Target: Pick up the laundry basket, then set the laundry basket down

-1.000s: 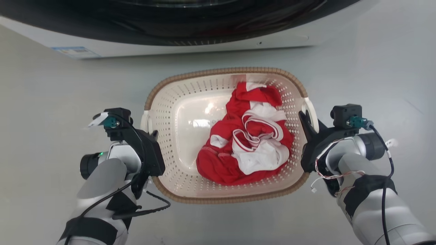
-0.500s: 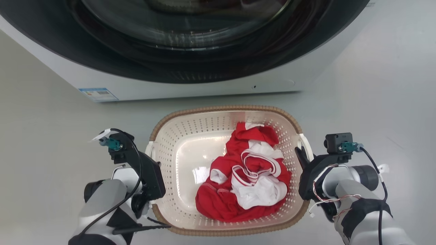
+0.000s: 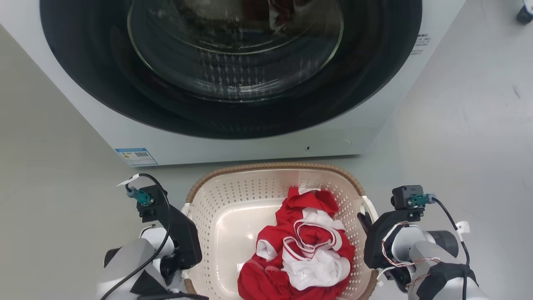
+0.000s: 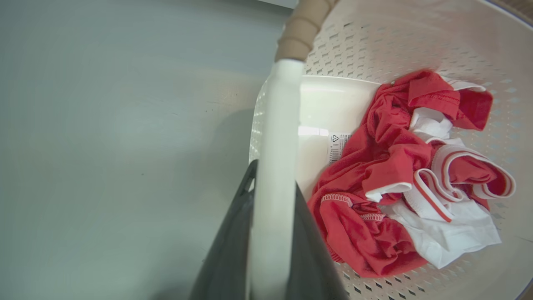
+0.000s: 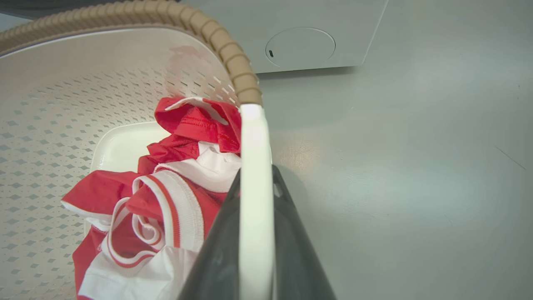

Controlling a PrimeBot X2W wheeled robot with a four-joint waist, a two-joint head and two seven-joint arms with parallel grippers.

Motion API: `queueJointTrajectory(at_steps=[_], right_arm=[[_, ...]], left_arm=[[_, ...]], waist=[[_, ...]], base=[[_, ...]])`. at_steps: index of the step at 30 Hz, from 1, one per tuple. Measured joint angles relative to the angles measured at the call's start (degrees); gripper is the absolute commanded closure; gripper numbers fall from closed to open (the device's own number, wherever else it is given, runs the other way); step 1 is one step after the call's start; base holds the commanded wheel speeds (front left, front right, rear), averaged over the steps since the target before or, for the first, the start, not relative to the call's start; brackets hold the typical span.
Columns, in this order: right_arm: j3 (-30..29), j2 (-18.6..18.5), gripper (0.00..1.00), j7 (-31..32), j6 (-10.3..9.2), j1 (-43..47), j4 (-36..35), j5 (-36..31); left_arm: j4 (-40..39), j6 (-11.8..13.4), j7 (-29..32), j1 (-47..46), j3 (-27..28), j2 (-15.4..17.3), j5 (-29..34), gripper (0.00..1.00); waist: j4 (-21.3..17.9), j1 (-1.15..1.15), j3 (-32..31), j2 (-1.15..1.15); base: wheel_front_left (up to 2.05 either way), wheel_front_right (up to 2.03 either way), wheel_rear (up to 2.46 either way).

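Observation:
The laundry basket (image 3: 270, 167) is cream-white and perforated with a brown woven-look rim, and sits low in the head view just in front of the washer. Red and white clothes (image 3: 308, 246) lie bunched in its right half. My left gripper (image 3: 185, 212) is shut on the basket's white left handle (image 4: 277, 146), with a dark finger (image 4: 227, 254) on each side of it. My right gripper (image 3: 366, 220) is shut on the white right handle (image 5: 254, 166) in the same way. The basket's bottom is off the floor.
A white front-loading washer with a large dark round door (image 3: 233, 62) stands right behind the basket, a sticker (image 3: 136, 156) at its lower left corner. Grey floor (image 3: 458, 137) spreads to both sides. A small dark object (image 3: 525, 12) sits at the far top right.
The head camera has moved: more of the washer door shows, and basket and grippers sit lower in the picture. Both grippers keep their hold on the handles.

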Motion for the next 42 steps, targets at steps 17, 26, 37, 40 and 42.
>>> queueJointTrajectory(at_steps=[17,26,37,40,42], right_arm=[[2.9,-0.6,1.0,7.9,-0.02,4.9,-1.9,6.8],[4.7,-1.4,1.0,11.9,-0.02,7.6,-3.5,10.3],[6.1,-2.0,1.0,15.3,-0.04,10.0,-4.6,13.7],[6.4,-2.0,1.0,15.5,-0.04,10.7,-4.7,14.0],[6.6,-2.0,1.0,15.8,-0.04,11.2,-4.9,14.6]], left_arm=[[0.5,0.0,6.0,4.3,-0.1,0.2,-1.9,1.0],[0.7,0.0,8.4,6.6,-0.2,0.2,-2.5,1.0],[0.8,0.0,10.3,8.2,-0.8,0.2,-2.7,1.0],[0.8,0.0,10.5,8.8,-0.8,0.3,-3.0,1.0],[0.8,0.0,10.7,9.4,-0.8,0.3,-3.0,1.0]], waist=[[0.2,0.01,-8.9,0.0],[0.5,0.01,-13.6,0.0],[0.8,0.01,-16.9,0.0],[0.8,0.01,-17.3,0.0],[0.9,0.01,-17.6,0.0]], base=[[0.0,0.0,0.0],[0.0,0.0,0.0],[0.0,0.0,0.0],[0.0,0.0,0.0],[0.0,0.0,0.0]])
